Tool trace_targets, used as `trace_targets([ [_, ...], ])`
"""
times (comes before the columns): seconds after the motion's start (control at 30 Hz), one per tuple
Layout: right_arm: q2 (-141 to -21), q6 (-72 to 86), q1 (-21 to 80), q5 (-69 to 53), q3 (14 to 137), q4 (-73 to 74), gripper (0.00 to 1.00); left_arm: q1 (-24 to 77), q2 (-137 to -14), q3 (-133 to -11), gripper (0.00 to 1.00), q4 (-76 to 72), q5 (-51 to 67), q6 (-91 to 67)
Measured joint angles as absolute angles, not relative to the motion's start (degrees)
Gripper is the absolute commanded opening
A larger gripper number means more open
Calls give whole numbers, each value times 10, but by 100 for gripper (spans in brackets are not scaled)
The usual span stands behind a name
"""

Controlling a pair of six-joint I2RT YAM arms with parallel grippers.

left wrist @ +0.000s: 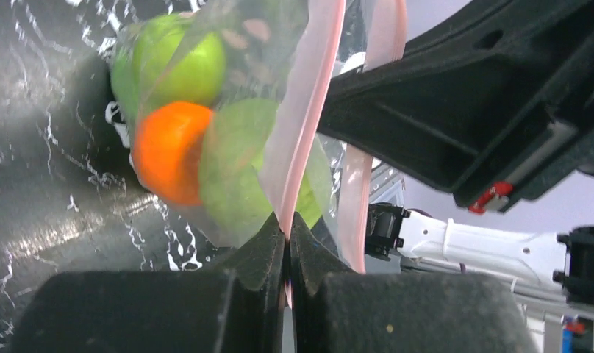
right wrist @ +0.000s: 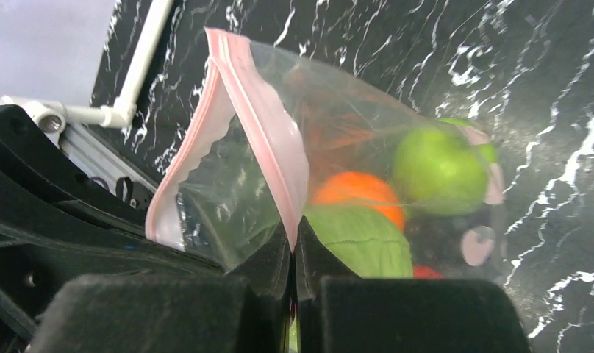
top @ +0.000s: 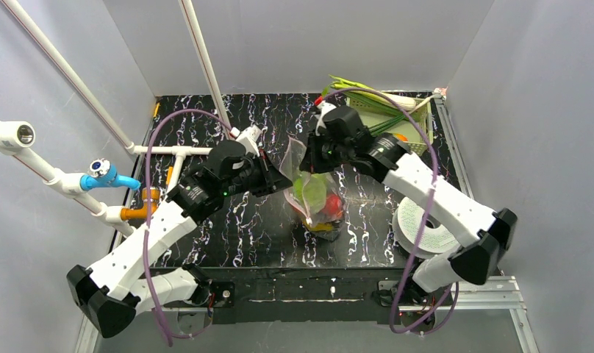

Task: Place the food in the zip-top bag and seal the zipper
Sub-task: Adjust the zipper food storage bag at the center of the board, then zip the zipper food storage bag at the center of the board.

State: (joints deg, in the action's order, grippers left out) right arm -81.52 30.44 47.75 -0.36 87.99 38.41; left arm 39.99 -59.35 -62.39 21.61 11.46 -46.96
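left gripper (left wrist: 287,237): pressed together, pinching the pink zipper (left wrist: 309,110)
right gripper (right wrist: 294,237): same deal, clamped on that pink strip further along
zip-top bag (top: 309,184): hanging between the two, over mid surface (top: 228,243), mouth gaping
food (right wrist: 437,168): green, orange and red bits inside the bag
writing: some print on the white disc (top: 412,220) at right, way too tiny to read

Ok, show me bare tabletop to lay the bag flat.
Bare: far strip between white pipe and basket; near strip between bag and front edge. Crowded: centre, left pincer and right pincer on the bag; right, by the white roll.
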Motion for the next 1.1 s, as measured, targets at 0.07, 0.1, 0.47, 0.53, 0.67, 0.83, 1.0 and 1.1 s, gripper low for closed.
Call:
trace_targets([
  [0.07,-842,303,479,-23,880,382,11,399,-606,-614,0,225,109,-498],
  [0.1,-850,302,481,-31,880,381,17,399,-610,-614,0,229,107,-508],
  [0.47,-745,255,521,-31,830,344,88,399,-567,-614,0,249,63,-603],
  [0.53,-717,237,545,-20,815,336,95,399,-567,-614,0,250,63,-620],
  [0.67,-670,202,618,41,766,324,98,399,-563,-603,0,249,63,-646],
  [0.83,-647,175,694,126,711,323,98,399,-555,-586,0,249,63,-667],
  [1.0,-650,153,785,266,664,305,97,399,-557,-590,0,258,62,-675],
  [1.1,-677,151,841,381,662,301,82,399,-559,-595,0,267,56,-681],
])
